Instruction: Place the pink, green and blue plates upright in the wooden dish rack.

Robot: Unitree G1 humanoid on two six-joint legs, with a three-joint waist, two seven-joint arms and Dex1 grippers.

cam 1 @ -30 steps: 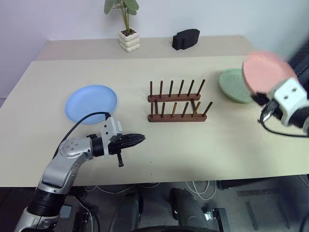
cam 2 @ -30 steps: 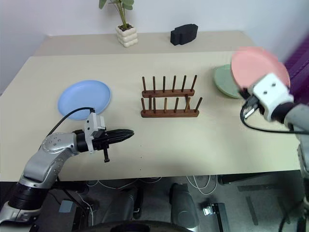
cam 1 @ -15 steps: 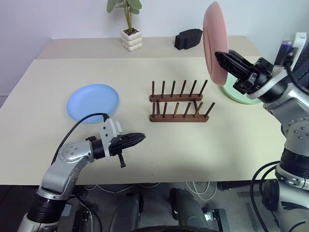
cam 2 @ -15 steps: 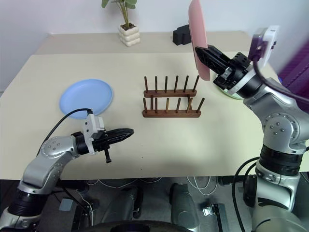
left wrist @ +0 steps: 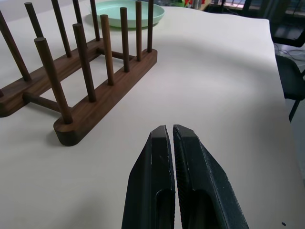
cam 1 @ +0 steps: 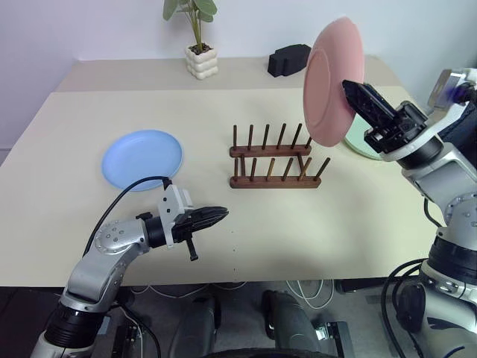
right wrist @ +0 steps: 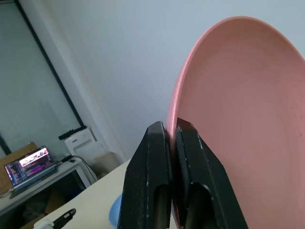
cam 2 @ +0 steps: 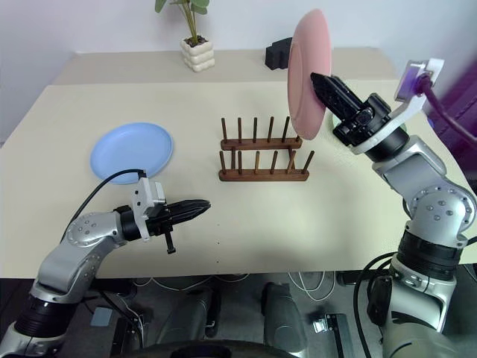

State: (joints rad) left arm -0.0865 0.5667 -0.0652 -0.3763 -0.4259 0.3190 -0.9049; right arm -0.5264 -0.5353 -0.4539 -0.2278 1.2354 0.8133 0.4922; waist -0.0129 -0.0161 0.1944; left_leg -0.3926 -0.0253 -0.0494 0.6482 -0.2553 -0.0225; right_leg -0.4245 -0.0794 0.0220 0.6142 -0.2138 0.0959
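1. The right gripper [cam 2: 319, 77] is pinching the rim of the pink plate [cam 2: 308, 68] between its two black fingers [right wrist: 153, 157], holding it on edge in the air above and just right of the wooden dish rack [cam 2: 262, 154].
2. The rack is standing empty at the middle of the table [cam 1: 320, 224], no plate between its pegs.
3. The green plate [cam 1: 363, 143] is lying flat on the table behind the right arm, largely hidden by it.
4. The left gripper [cam 1: 218, 215] is hovering low over the table's near side with its fingers pressed together on nothing.
5. The blue plate [cam 1: 141, 158] is lying flat on the table, left of the rack and beyond the left arm.
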